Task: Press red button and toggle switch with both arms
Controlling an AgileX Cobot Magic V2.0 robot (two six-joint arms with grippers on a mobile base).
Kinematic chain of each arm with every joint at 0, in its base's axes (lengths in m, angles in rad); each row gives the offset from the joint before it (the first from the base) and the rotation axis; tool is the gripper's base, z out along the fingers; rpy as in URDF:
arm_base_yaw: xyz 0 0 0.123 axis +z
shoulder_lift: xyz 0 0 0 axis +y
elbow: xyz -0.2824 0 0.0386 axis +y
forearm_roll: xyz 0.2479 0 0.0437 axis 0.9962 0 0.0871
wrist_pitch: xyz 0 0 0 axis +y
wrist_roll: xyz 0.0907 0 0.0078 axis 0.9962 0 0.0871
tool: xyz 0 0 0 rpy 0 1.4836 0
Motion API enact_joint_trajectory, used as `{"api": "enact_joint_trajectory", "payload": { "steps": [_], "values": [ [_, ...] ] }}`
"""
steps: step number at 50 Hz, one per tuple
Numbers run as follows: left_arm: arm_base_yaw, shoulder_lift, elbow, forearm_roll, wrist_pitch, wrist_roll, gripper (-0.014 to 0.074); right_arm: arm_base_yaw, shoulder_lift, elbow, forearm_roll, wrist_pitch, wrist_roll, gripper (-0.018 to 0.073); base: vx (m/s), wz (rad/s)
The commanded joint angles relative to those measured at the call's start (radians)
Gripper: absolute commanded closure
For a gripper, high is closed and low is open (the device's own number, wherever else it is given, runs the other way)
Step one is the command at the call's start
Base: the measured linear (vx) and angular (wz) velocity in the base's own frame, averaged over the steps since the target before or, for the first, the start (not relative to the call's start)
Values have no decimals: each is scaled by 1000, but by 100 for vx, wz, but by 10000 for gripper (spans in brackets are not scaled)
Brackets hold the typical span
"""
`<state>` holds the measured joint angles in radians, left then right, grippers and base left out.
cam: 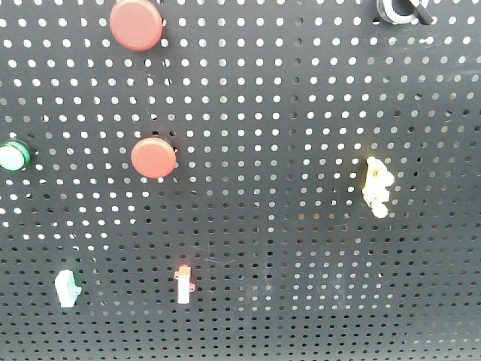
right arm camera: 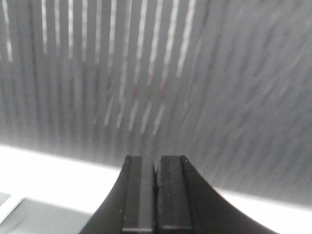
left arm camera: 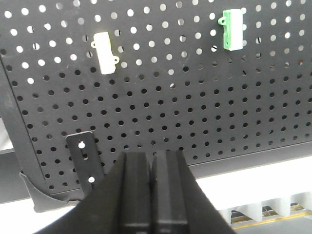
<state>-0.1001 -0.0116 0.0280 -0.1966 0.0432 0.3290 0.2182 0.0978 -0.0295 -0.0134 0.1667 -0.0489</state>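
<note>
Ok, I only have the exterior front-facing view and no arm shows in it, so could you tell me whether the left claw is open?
Observer: The left claw is shut, its fingers pressed together.
Operator: Thanks, what is it facing?
Observer: The lower pegboard, with a small white switch and a green-and-white block higher in its view.
Operator: And the right claw?
Observer: The right claw is also shut; its view of the pegboard is motion-blurred.

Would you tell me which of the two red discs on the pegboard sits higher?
The red button at the top edge; the smaller red disc sits lower, level with the green button.
</note>
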Motion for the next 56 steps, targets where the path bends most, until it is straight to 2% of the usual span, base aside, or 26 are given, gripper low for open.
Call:
{"api": "enact_joint_trajectory", "payload": {
  "steps": [1, 10, 15, 56],
  "values": [
    [-2, -14, 34, -1, -75, -8, 595, -20, -25, 54, 13, -167, 32, 562, 0, 0],
    [-2, -14, 34, -1, -75, -8, 595, -148, -128, 72, 13, -117, 25, 562, 0, 0],
    [-2, -16, 34, -1, -75, -8, 595, -181, -125, 72, 13, -116, 19, 562, 0, 0],
    [-2, -16, 34, -1, -75, -8, 595, -181, -125, 72, 13, -115, 19, 562, 0, 0]
  ]
}}
